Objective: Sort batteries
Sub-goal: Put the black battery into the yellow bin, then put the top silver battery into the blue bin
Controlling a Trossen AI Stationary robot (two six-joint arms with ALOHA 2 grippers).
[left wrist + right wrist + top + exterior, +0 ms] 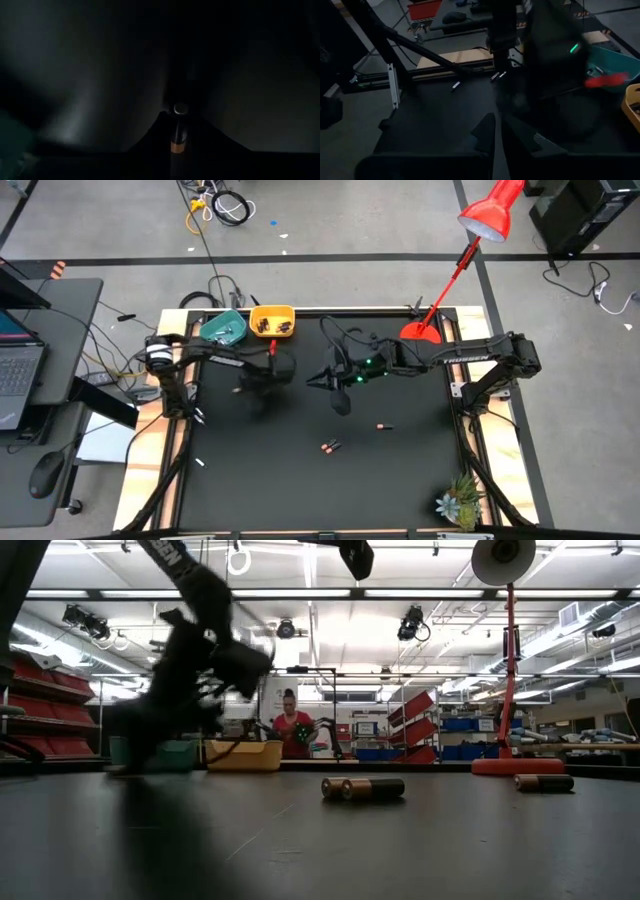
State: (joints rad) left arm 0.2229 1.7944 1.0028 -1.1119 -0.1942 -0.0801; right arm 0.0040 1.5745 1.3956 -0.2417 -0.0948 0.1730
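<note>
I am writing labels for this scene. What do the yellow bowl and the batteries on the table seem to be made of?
Yellow bowl: probably plastic, going by its even, matte colour. Batteries: seemingly metal cells in a dark wrapper, with shiny copper-coloured ends; one more looks alike.

On the black worktop (300, 480), the left tool (281, 367) hangs just near of the yellow bowl (272, 321), which holds dark batteries and sits beside the teal bowl (223, 330). The right tool (322, 380) waits mid-worktop. Nearer lie a battery pair (331, 446) and a lone battery (384, 425).
</note>
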